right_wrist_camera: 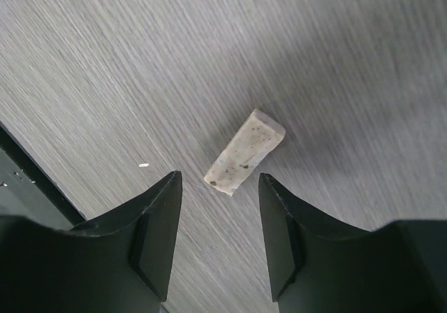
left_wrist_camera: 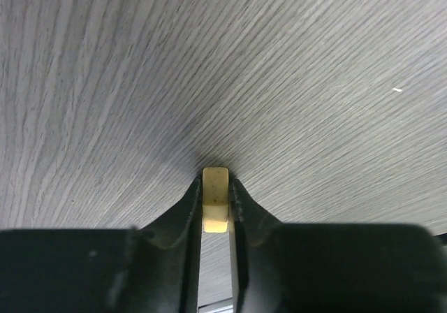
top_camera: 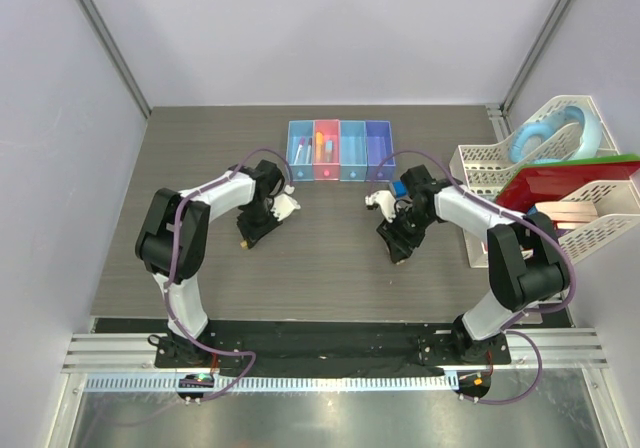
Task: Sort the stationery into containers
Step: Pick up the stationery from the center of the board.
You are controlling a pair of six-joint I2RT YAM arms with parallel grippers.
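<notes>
Tan eraser [left_wrist_camera: 216, 200] sits pinched at the fingertips of the left gripper [left_wrist_camera: 216, 185]. A speckled eraser [right_wrist_camera: 246, 151] lies on the table [right_wrist_camera: 105, 61] just ahead of the right gripper [right_wrist_camera: 220, 179], whose jaws stand apart. Farther off, beyond both grippers, stands the row of containers [top_camera: 352, 173].
</notes>
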